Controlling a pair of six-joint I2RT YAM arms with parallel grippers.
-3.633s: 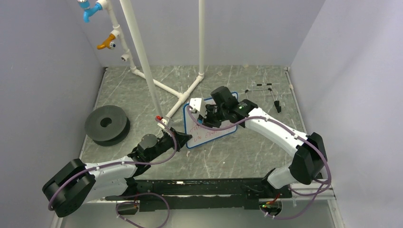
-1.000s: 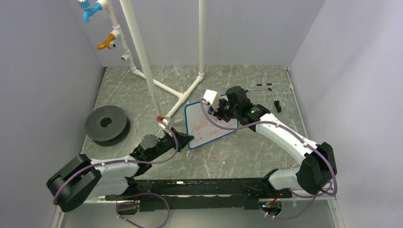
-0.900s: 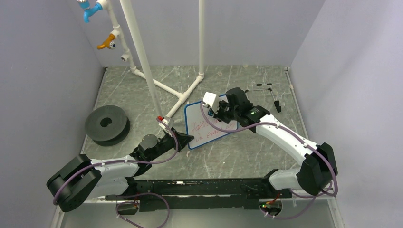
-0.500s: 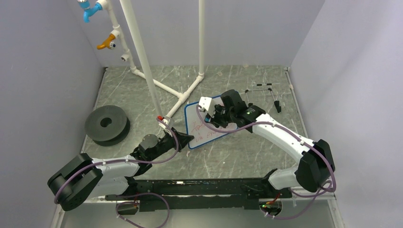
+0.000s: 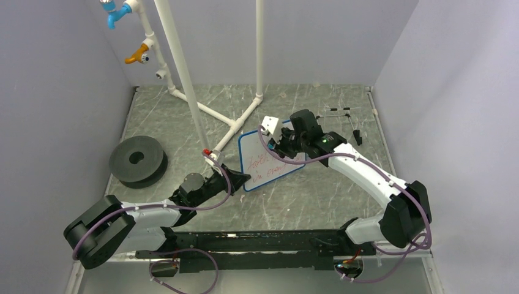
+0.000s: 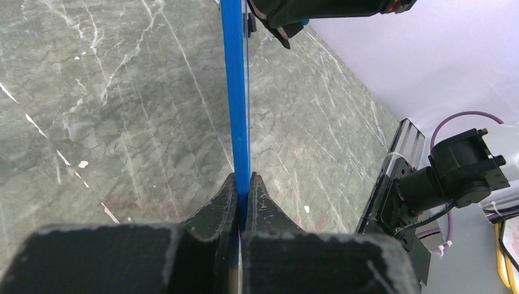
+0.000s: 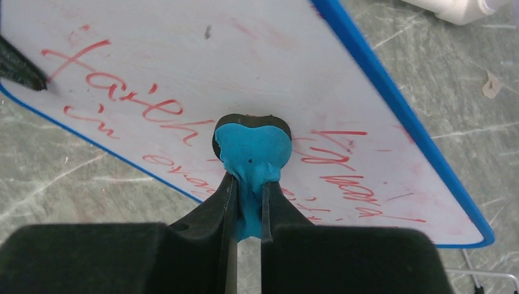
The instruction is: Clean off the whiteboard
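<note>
**A:** How does the whiteboard [image 5: 269, 160] look, and where is it?

**B:** White face, thin blue rim, rounded corners. It sits just in front of the white pipe frame [image 5: 183, 79], near the frame's forked foot. Several lines of red handwriting cross the face. The strip nearest the frame has only faint pink smears.

**A:** And the arms?

**B:** The left arm reaches forward from in front of the frame. The left gripper [image 6: 243, 196] is pinched tight on the board's blue rim, at the front left corner. Its wrist camera sees the board edge-on. The right arm bends in from the right of the frame. The right gripper [image 7: 248, 184] is clamped on a blue eraser pad [image 7: 251, 144], which is pressed to the middle of the face, among the writing.

**A:** Anything around it?

**B:** A dark disc [image 5: 138, 160] with a centre hole lies on the grey table [image 5: 306, 196], left of the frame. A thin black wire stand [image 5: 343, 119] lies well to the frame's right. Neither touches the board. The frame's slanted pipe passes close behind the left gripper.
</note>
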